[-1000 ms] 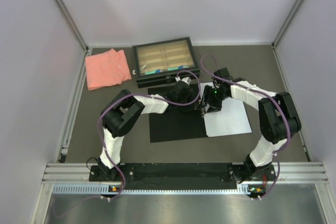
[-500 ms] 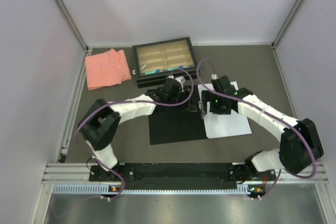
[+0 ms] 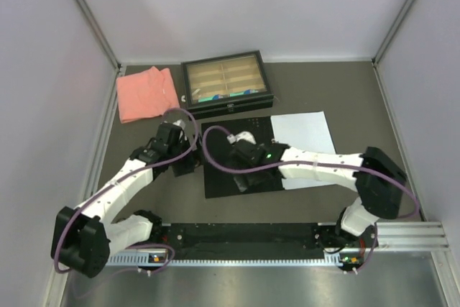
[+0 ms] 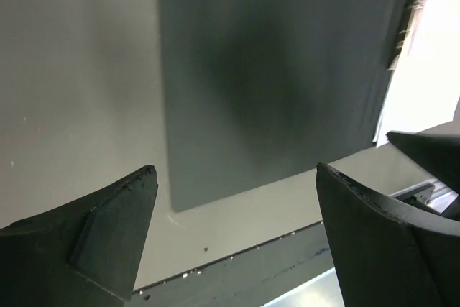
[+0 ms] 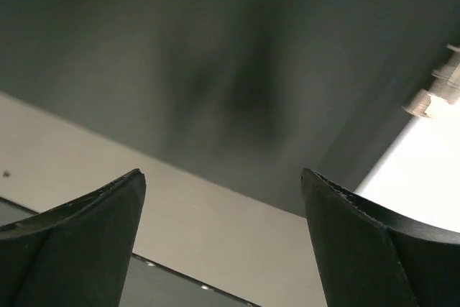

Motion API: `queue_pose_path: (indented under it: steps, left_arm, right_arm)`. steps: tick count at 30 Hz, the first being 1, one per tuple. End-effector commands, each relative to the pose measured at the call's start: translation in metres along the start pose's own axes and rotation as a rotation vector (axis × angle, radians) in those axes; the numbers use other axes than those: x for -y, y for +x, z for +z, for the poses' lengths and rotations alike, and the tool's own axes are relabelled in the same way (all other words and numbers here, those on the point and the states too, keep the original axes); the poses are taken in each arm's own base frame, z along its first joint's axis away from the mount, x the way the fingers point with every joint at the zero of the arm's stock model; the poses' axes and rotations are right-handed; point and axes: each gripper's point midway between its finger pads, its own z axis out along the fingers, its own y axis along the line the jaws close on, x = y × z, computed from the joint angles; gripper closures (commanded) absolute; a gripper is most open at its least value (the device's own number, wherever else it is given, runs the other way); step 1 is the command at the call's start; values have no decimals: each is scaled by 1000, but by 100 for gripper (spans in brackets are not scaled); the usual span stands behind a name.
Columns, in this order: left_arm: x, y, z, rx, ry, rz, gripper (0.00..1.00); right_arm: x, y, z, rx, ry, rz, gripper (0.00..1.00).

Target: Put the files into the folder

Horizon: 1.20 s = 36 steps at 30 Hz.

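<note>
Dark grey worktop (image 3: 359,98) carried the flat folder (image 3: 219,181), matte black inside, spread toward the near edge, thin white paper sheets (image 3: 307,147) apparently on its right half; closing looked undone. Your left gripper (image 4: 237,199) and right gripper (image 5: 223,199) hovered, fingers apart, empty.

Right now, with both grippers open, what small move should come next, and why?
Probably ease the left gripper onto the left edge of the folder and pinch it. It hangs open beside that edge, and the files seem to lie on the right half, so folding it shut looks next.
</note>
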Motion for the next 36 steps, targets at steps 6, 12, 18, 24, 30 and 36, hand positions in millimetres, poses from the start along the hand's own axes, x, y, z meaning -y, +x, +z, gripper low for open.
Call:
queue_pose_path:
  steps: [6, 12, 18, 24, 30, 36]
  left_arm:
    - [-31, 36, 18, -76, 45, -261, 11]
    - [-38, 36, 20, -71, 3, -262, 12]
    - [-36, 36, 21, -63, 29, -260, 12]
    - [-28, 38, 13, -86, 64, -210, 12]
    - [-28, 35, -2, -65, 44, -138, 12]
    - [-27, 34, -7, -51, 51, -120, 12]
  right_arm:
    - [-15, -13, 14, 69, 70, -47, 9]
    - [10, -8, 5, 74, 133, -92, 9]
    - [62, -19, -2, 63, 148, 155, 11]
    - [102, -56, 9, 103, 192, 216, 59]
    - [117, -80, 27, 73, 226, 199, 53]
    - [124, -84, 42, 55, 245, 196, 60]
